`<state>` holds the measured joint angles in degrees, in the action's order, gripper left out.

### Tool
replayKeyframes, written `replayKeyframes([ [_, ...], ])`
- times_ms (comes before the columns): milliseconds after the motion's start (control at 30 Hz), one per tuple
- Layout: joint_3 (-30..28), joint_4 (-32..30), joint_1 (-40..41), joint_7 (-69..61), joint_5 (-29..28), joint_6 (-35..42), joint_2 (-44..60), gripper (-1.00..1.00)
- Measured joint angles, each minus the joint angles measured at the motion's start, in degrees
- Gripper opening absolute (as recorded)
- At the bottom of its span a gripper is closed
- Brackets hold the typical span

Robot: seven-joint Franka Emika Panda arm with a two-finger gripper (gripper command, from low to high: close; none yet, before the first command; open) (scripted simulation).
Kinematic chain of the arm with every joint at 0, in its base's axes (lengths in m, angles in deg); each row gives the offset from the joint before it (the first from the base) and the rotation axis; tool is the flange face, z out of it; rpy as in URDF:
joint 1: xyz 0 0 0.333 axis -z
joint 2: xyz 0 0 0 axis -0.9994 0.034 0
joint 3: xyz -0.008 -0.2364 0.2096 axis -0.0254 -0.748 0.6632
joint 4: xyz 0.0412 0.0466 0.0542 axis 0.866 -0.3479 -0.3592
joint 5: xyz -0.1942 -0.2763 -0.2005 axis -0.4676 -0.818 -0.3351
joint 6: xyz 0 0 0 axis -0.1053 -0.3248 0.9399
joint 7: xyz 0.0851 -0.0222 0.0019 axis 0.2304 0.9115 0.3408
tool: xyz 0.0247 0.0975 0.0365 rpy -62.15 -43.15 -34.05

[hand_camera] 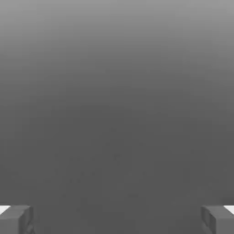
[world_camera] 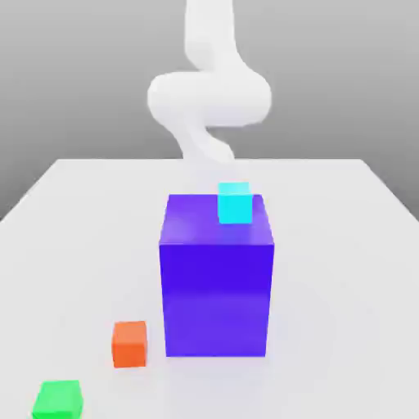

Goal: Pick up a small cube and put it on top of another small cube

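Green cube point(world_camera: 57, 399) sits at near left of the table point(world_camera: 344, 245), w/ orange cube point(world_camera: 129, 344) just beyond and big blue block point(world_camera: 217, 286) mid-table, cyan cube point(world_camera: 234, 203) on top. Gripper point(hand_camera: 117, 219) fingers point(hand_camera: 16, 218) spread wide, nothing between them, well apart from green cube.

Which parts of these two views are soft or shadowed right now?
Exterior view: the white arm looks hazy, the cubes crisp; the big blue-purple block throws only a faint shadow on the table. Hand view: flat grey gradient, fingertips dim at the corners.
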<state>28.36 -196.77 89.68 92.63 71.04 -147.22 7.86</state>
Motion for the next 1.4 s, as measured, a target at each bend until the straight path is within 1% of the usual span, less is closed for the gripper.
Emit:
replayKeyframes([
  [367, -3.16, 5.9, 5.98, 5.73, -1.71, -3.54, 23.17, 0.0],
  [567, -5.84, 9.07, 9.0, 7.58, -0.9, -5.45, 35.65, 0.0],
  [800, -7.66, 12.77, 13.27, 8.4, 2.1, -7.67, 50.3, 0.0],
  [1100, -8.96, 17.6, 19.35, 8.37, 7.76, -10.3, 69.26, 0.0],
  [1233, -7.93, 19.73, 21.28, 7.68, 9.71, -14.63, 77.58, 0.0],
  [1267, -7.61, 20.18, 21.56, 7.48, 10.04, -15.89, 79.36, -1.0],
  [1400, -7.59, 20.18, 21.57, 7.38, 10.17, -15.92, 79.36, -1.0],
])
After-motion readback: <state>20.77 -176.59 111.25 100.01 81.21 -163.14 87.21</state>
